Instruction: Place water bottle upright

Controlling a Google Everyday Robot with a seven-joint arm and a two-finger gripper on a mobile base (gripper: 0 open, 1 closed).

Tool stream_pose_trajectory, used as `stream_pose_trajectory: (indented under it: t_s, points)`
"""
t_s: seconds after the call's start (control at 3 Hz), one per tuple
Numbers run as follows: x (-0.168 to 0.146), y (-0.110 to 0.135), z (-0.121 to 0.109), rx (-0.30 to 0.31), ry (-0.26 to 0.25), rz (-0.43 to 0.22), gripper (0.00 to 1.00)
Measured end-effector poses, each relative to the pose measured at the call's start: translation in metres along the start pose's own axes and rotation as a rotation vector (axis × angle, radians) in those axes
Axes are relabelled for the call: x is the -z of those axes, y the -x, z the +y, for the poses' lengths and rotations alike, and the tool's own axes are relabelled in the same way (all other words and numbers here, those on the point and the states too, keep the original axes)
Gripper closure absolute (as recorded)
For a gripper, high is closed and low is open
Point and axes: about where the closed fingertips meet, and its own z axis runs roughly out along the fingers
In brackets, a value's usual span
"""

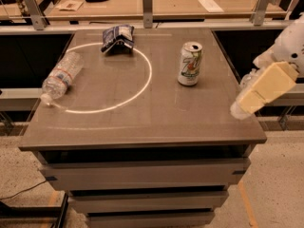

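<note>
Gripper (251, 99) at right edge of frame, mid-height, hanging just past the table's right rim, cream-coloured and angled down toward lower left; holds nothing I can make out, and whether it is spread or closed can't be read from this angle. White arm housing above it at far right. Nearest item on the table (142, 122): can (190, 64), upright, right of centre, just outside the white ring (148, 75) painted on the top. Dark snack bag (118, 38) at upper centre, sitting on the ring's far arc. Bottle (61, 76) well apart from the gripper, at left edge of table, lying on its side across the ring's left arc, cap toward lower left. Drawers (142, 177) below the top. Workbench (180, 4) behind, across the top of frame.
</note>
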Motion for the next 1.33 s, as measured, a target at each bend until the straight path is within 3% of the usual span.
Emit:
stream_pose_trajectory:
  t_s: [0.33, 0.67, 1.0, 1.33]
  points:
    - [-0.010, 0.020, 0.000, -0.223, 0.181, -0.079, 0.00]
    - [-0.007, 0.043, -0.002, -0.380, 0.275, -0.097, 0.00]
    - [-0.002, 0.080, 0.003, -0.481, 0.322, -0.090, 0.00]
    - [-0.002, 0.080, 0.004, -0.481, 0.322, -0.090, 0.00]
